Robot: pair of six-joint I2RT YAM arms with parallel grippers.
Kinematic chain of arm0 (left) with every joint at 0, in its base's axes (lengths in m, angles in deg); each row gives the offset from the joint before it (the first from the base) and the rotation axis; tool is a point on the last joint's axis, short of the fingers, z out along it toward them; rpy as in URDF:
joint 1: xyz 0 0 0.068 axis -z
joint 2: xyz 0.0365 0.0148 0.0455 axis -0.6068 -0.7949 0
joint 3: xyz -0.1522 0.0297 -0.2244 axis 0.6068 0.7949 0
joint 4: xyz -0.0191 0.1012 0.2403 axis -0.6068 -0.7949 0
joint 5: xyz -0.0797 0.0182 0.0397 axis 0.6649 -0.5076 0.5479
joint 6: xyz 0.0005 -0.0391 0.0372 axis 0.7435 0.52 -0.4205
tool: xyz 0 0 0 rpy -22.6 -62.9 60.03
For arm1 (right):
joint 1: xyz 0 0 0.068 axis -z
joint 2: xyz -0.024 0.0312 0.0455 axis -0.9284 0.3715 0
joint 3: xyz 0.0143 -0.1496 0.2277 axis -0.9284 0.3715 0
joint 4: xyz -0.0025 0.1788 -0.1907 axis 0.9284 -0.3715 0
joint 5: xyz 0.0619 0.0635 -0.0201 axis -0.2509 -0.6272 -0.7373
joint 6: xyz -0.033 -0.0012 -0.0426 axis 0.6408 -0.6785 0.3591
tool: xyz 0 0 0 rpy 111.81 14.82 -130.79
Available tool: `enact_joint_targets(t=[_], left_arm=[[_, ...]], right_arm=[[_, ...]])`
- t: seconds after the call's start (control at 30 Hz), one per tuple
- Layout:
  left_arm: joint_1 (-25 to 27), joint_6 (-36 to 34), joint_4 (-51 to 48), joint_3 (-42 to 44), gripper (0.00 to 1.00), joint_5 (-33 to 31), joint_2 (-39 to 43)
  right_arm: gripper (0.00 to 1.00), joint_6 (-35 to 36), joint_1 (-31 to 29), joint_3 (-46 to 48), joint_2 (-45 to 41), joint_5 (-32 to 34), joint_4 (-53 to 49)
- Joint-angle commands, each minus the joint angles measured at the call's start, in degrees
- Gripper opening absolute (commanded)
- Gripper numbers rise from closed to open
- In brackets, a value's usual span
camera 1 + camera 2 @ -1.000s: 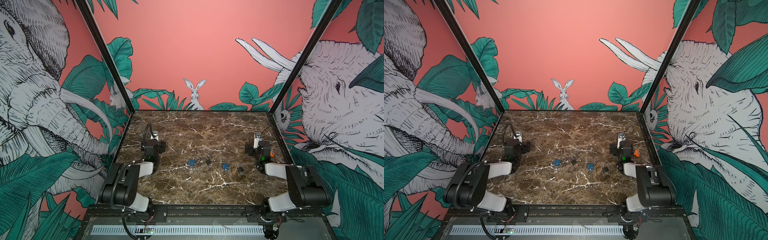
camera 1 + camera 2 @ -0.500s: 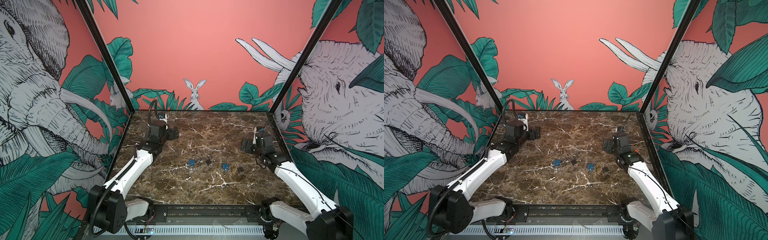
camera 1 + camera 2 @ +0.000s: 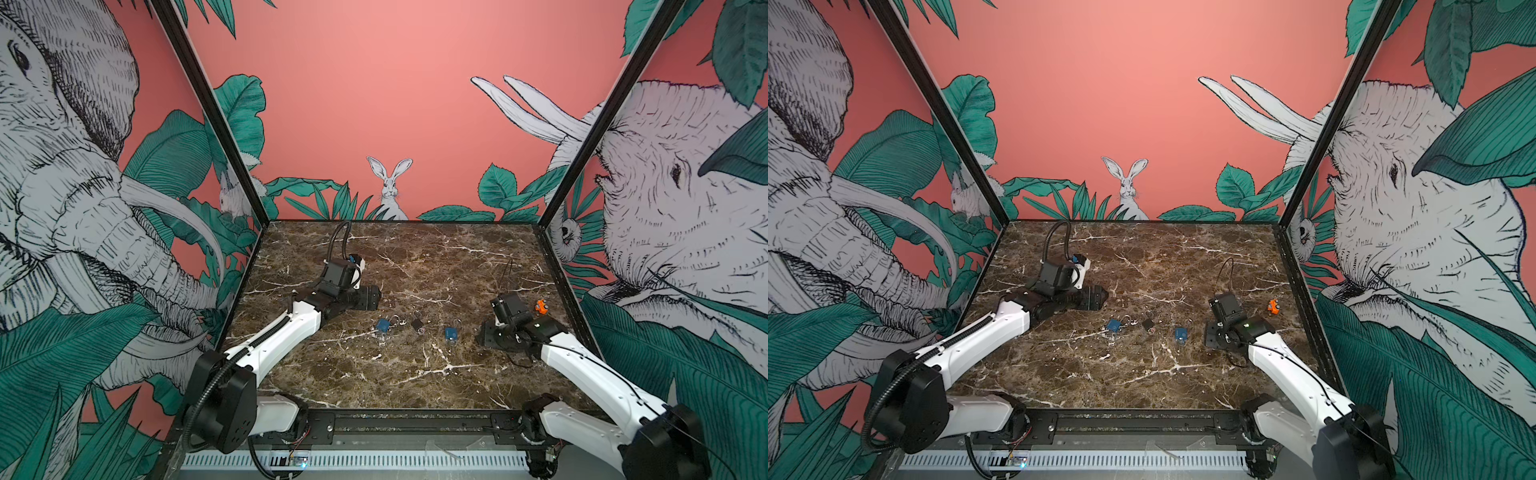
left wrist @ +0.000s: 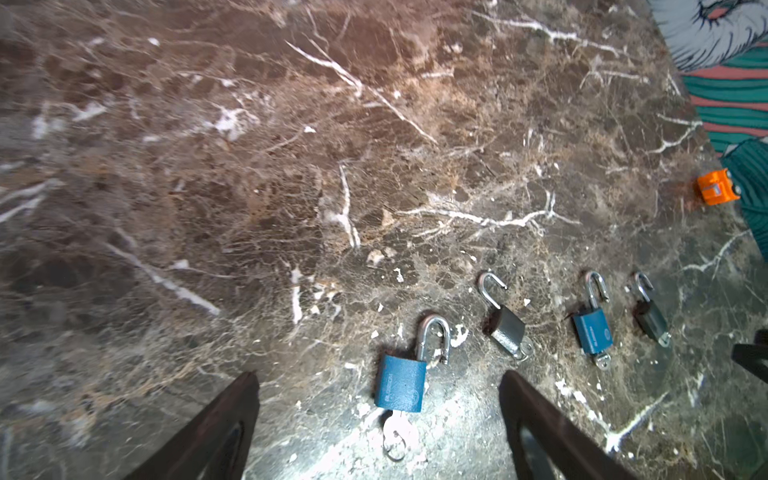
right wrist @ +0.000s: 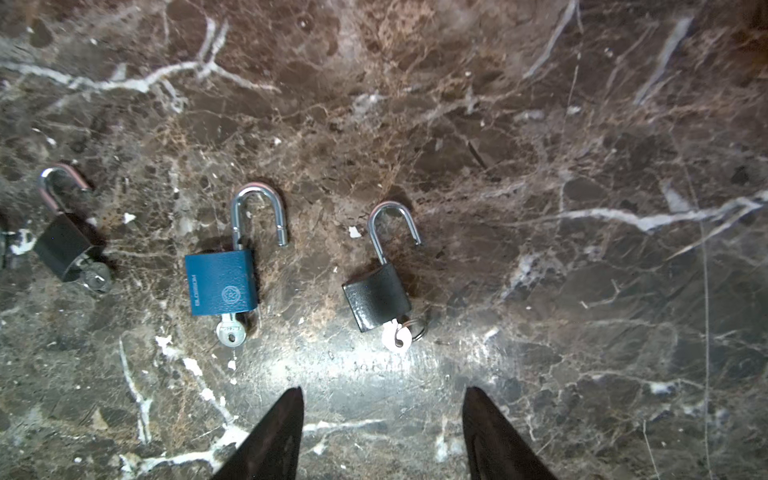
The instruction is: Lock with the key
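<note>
Both arms sit low over the worktop [image 3: 374, 386] with nothing gripped. The left arm [image 3: 291, 332] has its jaws wide apart, lined up on the left blue padlock [image 4: 400, 382], with the blue padlock's key [image 4: 397, 434] at the end nearest them. The right arm [image 3: 582, 365] has its jaws apart and empty too, just short of the end dark padlock [image 5: 376, 297] and the dark padlock's key [image 5: 397, 334]. The row lies flat mid-worktop between the arms, with the middle dark padlock [image 4: 508, 330] and the right blue padlock [image 5: 220, 286] in between. All four shackles are up and every key is in. This looks like the approach, and I can't tell which lock is the target. I'd commit both arms to one lock: one clamps the body by its flat sides, the other pushes the shackle home, then pinches the key head and turns. The locks will likely skate on smooth stone, so pin first. The ring on the dark padlock's key could snag. The small orange thing [image 3: 540, 306] beyond the right arm is out of play.
</note>
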Motion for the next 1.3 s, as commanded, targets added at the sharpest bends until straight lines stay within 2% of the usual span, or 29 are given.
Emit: enact_joint_targets(t=[0.0, 0.17, 0.23, 0.37, 0.73, 0.77, 1.27], left_arm=[[2.4, 2.4, 3.4, -1.8, 0.90, 1.9, -0.6], [5.0, 3.1, 4.2, -2.6, 0.89, 2.0, -2.4], [5.2, 3.6, 4.8, -2.6, 0.88, 2.7, -2.9], [5.3, 3.6, 4.8, -2.8, 0.87, 3.4, -3.2], [5.7, 3.8, 5.5, -3.7, 0.86, 5.4, -4.5], [5.8, 3.8, 5.5, -3.7, 0.86, 5.5, -4.6], [6.1, 3.5, 6.3, -3.4, 0.86, 6.4, -5.3]], right_arm=[[0.56, 0.2, -0.2, 0.3, 2.0, 0.2, 2.6], [0.53, 1.4, -0.3, 0.0, 7.1, 0.8, 5.0], [0.50, 1.1, -0.2, 0.1, 9.0, 0.1, 7.0], [0.49, 0.8, -0.3, 0.4, 11.4, 0.5, 9.1], [0.46, 0.4, -0.2, 1.1, 15.3, 2.2, 11.4], [0.42, 0.3, -0.3, 1.3, 15.5, 2.3, 12.0], [0.42, 0.9, -0.2, 0.4, 19.0, 2.3, 12.4]])
